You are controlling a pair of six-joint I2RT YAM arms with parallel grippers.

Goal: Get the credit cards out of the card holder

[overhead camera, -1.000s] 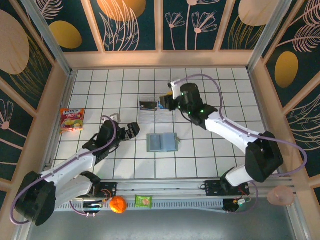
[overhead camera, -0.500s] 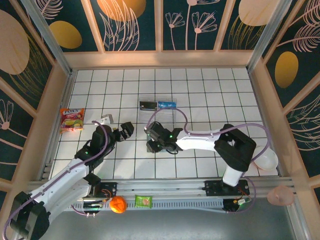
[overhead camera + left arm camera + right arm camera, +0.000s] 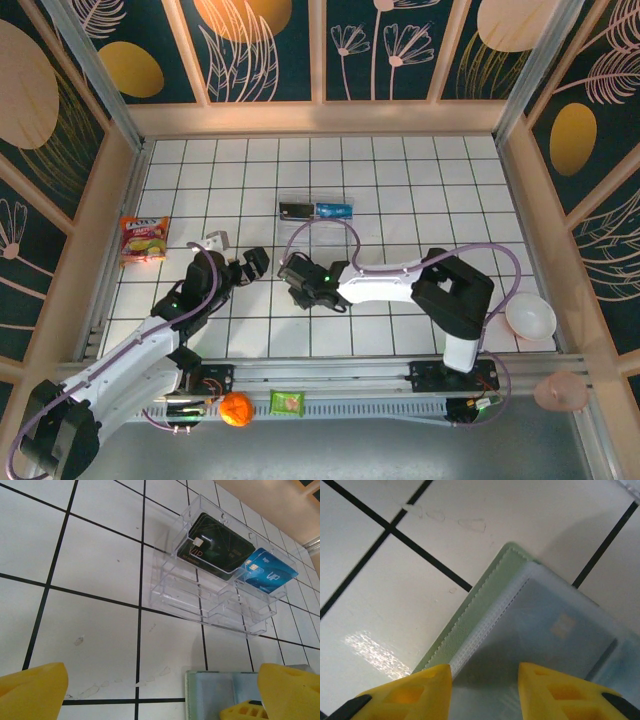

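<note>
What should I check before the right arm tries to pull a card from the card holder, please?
1. Is the right gripper above the card holder: ok, at its corner.
2. Are its jaws parted: ok.
3. Is a card gripped by it: no.
4. Is a card inside the holder: ok, it shows through the cloudy plastic.
5. Is the left gripper open: ok.
6. Does the clear tray hold the black card and the blue card: ok.
</note>
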